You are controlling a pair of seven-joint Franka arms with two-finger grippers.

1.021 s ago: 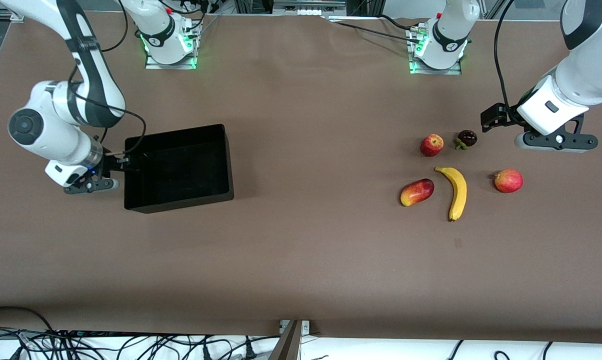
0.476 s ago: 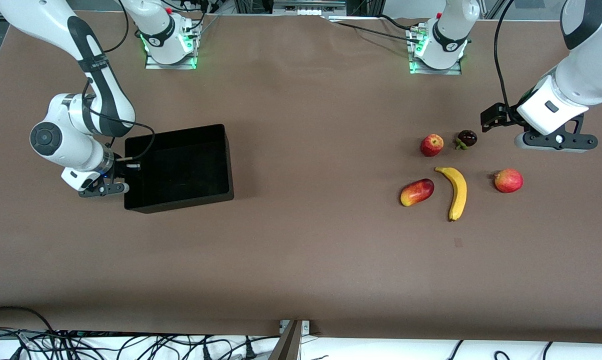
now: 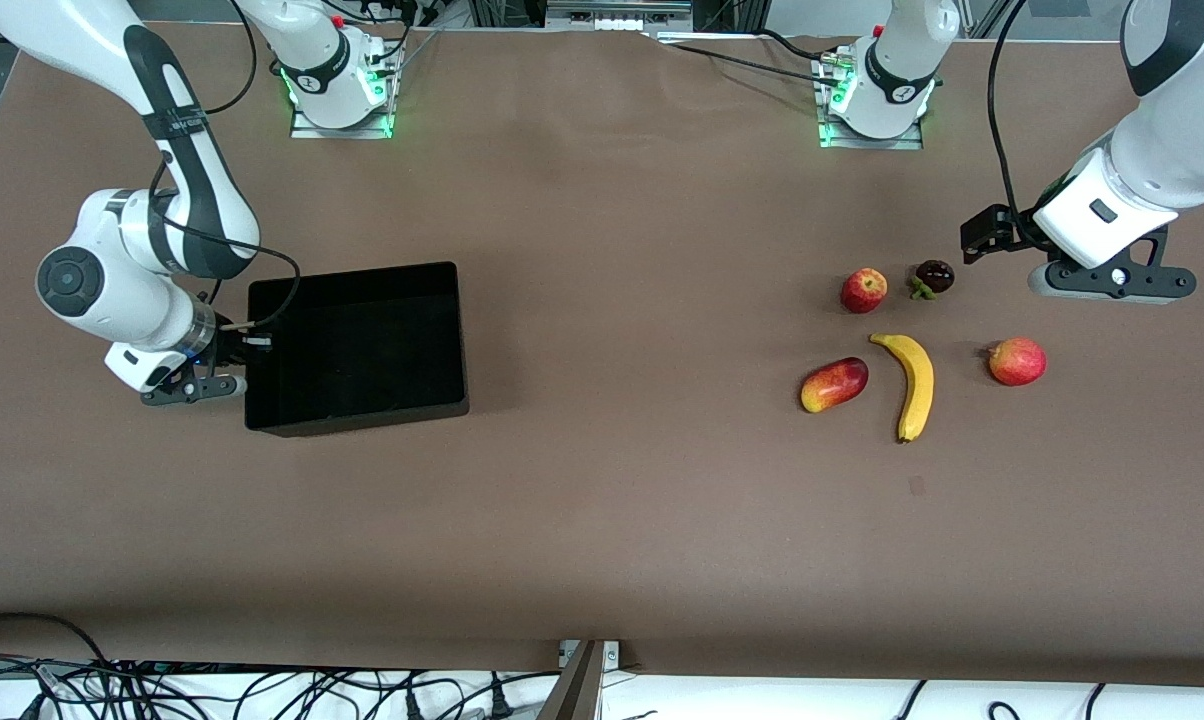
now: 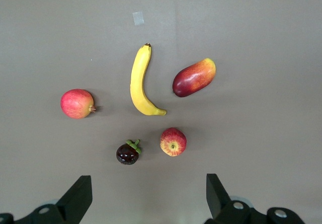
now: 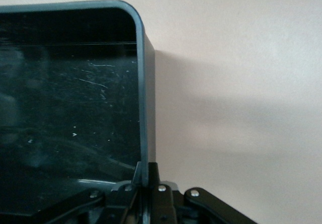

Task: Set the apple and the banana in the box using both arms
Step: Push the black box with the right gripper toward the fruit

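The banana point(image 3: 914, 385), long, curved and smooth yellow, lies nearest on the matte brown surface point(image 3: 622, 520); the small round apple point(image 3: 864, 290) is farther, under the waiting left hand point(image 3: 1007, 232), fingers apart. The right hand point(image 3: 252, 345) has just clamped the glossy black box point(image 3: 357, 395) wall and shifted it, probably to drag it toward the fruit.

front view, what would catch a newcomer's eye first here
The black box at the right arm's end of the table, its wall pinched by the shut right gripper. Then the fruit cluster at the left arm's end: the yellow banana and the red apple, with the open left gripper hovering beside them.
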